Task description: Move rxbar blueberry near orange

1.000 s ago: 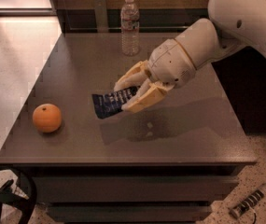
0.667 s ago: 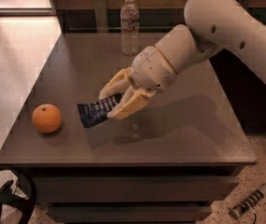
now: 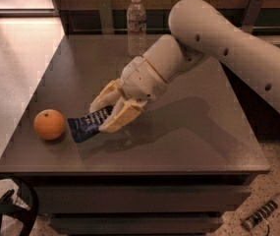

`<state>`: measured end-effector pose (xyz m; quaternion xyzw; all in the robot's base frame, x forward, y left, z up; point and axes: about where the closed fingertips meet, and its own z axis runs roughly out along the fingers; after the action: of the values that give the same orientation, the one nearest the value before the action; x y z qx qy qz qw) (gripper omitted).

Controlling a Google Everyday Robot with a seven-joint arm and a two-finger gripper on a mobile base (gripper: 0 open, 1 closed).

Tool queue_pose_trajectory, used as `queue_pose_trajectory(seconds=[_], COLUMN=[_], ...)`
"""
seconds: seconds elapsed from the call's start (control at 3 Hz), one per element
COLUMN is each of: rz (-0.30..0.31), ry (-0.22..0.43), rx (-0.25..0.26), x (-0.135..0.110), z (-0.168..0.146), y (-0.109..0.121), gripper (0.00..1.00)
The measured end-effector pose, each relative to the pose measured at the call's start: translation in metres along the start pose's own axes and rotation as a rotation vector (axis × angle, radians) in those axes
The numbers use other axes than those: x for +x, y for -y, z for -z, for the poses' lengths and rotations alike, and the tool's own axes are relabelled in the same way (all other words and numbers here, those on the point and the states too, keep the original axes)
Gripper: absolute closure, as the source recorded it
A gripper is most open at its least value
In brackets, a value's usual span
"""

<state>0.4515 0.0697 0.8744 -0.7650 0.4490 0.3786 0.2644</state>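
Note:
The orange (image 3: 49, 124) sits on the dark table (image 3: 193, 141) near its front left corner. My gripper (image 3: 102, 116) is starting to open around the rxbar blueberry (image 3: 88, 124), a flat navy bar with white marks. The bar sticks out to the left of the fingers (image 3: 119, 116) and its free end hangs low over the table, a short gap to the right of the orange. I cannot tell whether the bar touches the table.
A clear water bottle (image 3: 136, 27) stands at the table's back edge. The white arm (image 3: 238, 48) reaches in from the upper right. A black cable loop (image 3: 12, 213) lies on the floor at the front left, and a small ribbed object (image 3: 260, 214) at the front right.
My gripper has carried the bar to the left and lower, from mid-table to just right of the orange. The orange and the bottle have not moved.

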Motion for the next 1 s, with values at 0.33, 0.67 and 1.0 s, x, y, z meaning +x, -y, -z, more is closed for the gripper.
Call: queue_pose_trajectory(seconds=[0.33,0.67,1.0], rz=[0.002,0.005,0.006], ry=[0.000,0.000,0.000], rx=[-0.002,-0.004,-0.006], x=[-0.0011,-0.0024,-0.0034], z=[-0.0015,-0.0035,-0.0049], y=[0.0003,0.0006,0.0007], gripper=[0.63,0.32,0.07])
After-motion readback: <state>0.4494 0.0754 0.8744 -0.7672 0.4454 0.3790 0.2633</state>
